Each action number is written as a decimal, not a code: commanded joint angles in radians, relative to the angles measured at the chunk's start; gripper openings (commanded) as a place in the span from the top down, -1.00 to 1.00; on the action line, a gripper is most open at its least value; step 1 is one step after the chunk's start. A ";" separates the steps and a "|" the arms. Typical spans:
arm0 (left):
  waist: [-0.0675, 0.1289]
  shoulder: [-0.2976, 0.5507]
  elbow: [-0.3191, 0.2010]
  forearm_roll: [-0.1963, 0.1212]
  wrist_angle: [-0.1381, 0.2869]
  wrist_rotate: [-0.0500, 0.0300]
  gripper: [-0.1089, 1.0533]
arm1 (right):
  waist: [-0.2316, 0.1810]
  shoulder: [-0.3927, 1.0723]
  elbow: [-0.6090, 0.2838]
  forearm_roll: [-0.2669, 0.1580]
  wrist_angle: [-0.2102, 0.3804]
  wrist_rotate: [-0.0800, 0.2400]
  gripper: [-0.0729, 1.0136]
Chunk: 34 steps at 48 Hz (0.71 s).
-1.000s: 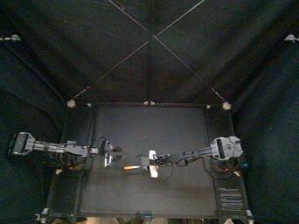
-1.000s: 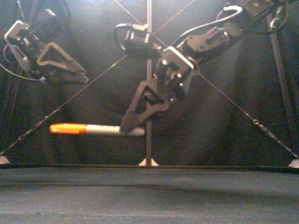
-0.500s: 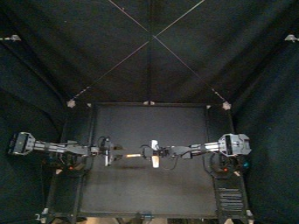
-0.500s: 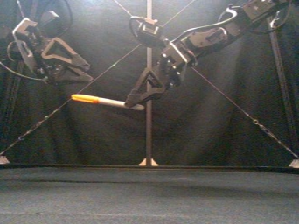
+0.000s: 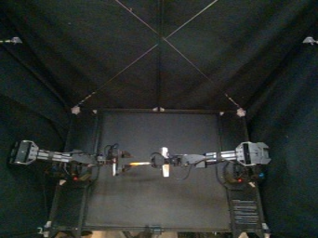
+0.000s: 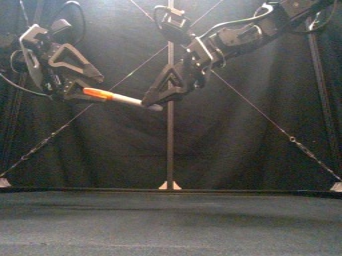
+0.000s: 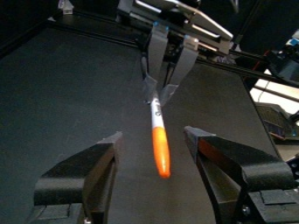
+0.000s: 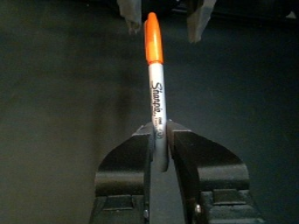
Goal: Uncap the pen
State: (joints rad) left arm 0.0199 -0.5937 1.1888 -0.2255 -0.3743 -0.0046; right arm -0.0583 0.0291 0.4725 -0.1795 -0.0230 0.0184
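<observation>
Fingers (image 8: 193,162) of the right gripper (image 8: 158,131) are clenching the marker pen (image 8: 156,87) by its tail end. They're holding it in the air over the table (image 5: 155,209), about midway between front and back edges and a bit toward the left edge, touching nothing. Left gripper (image 7: 153,136) is sitting released, its fingers (image 7: 87,171) flanking the orange cap (image 7: 163,156) with a gap on each side. Risks I'm seeing: the right grip is sitting far back, so the pen is acting as a long lever, and an off-centre close by the left jaws would be shoving the cap sideways and twisting the pen. Only part of the cap is looking to be inside the left jaws, so a shallow bite could be slipping off on the pull. A pull off the pen's axis could be jamming the cap or dragging the pen out of the right grip onto the table.
</observation>
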 commanded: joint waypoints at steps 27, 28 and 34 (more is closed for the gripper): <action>0.028 0.031 -0.043 -0.026 -0.009 0.0000 -0.72 | -0.017 -0.054 -0.012 -0.009 -0.041 -0.002 -0.11; 0.028 0.032 -0.043 -0.026 -0.009 0.0015 -0.72 | -0.017 -0.054 -0.011 -0.009 -0.041 -0.002 -0.11; 0.023 0.026 -0.046 -0.026 -0.009 0.0015 -0.72 | -0.020 -0.052 -0.009 -0.009 -0.041 0.000 -0.11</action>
State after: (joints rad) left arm 0.0460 -0.5630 1.1704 -0.2516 -0.3743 -0.0061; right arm -0.0721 0.0199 0.4725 -0.1887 -0.0552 0.0184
